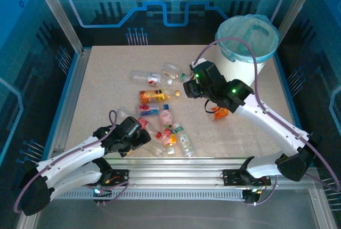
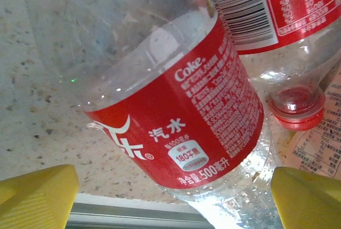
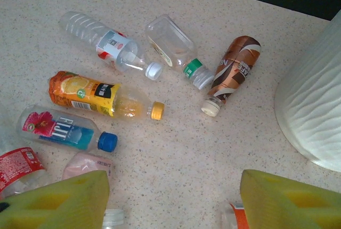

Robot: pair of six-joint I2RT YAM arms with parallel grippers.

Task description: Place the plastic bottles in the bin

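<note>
Locate the bin [image 1: 246,42] at the 1 o'clock corner of the table [image 1: 106,80] in the top view. It stands upright with its blue liner over the rim. The plastic bottles [image 1: 154,96] lie on their sides across the table centre, outside the bin.

Check the left gripper [image 1: 145,135], at 7 o'clock from the table centre. In its wrist view the yellow fingers [image 2: 37,197] stand wide apart on either side of a red-label bottle [image 2: 176,128] lying on the table. The left finger is clear of the bottle; you cannot tell whether the right finger touches it.

Check the right gripper [image 1: 187,89], at 8 o'clock from the bin. Its fingers [image 3: 287,197] are spread, with bare table between them. In that wrist view an orange-juice bottle [image 3: 96,96] lies at 10 o'clock and a brown-label bottle [image 3: 234,72] at 2 o'clock, near the bin wall at 3 o'clock.
</note>
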